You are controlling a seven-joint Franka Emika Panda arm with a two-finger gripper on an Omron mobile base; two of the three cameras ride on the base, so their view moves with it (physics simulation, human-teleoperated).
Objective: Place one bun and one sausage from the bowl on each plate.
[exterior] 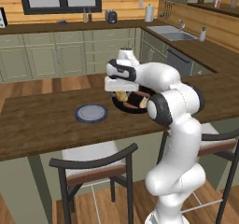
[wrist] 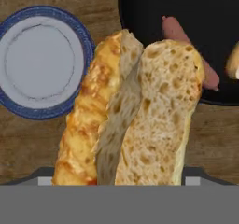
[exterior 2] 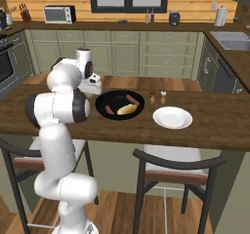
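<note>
Blue-grey plate [wrist: 41, 62]: in the hand view we see it at the left, flat on the wooden desk [wrist: 28, 143], with nothing on it. It lies just beside the black bowl and does not touch it.

Split bun [wrist: 135, 115]: in the hand view it rises in the middle, very close to the camera, with the golden crust at the left and the porous crumb at the right. We judge it is carried between the jaws, above the desk and over the gap between plate and bowl.

Pincer: its finger tips show at the bottom of the hand view, on either side of the bun. We judge the jaws stand wide, closed around the bun.

Handling of the bun: we think it is light and soft, easy to crush, and the crust is a little smooth. Its two halves can open. A gentle hold across the middle, on both crust sides, seems best to us.

Black bowl [wrist: 196, 13]: at the upper right of the hand view, with a sausage [wrist: 207, 76] in it.

Second bun [exterior 2: 126, 109]: in the right base view it lies in the bowl, near the sausages.

White plate [exterior 2: 172, 117]: bare, to the right of the bowl.
</note>
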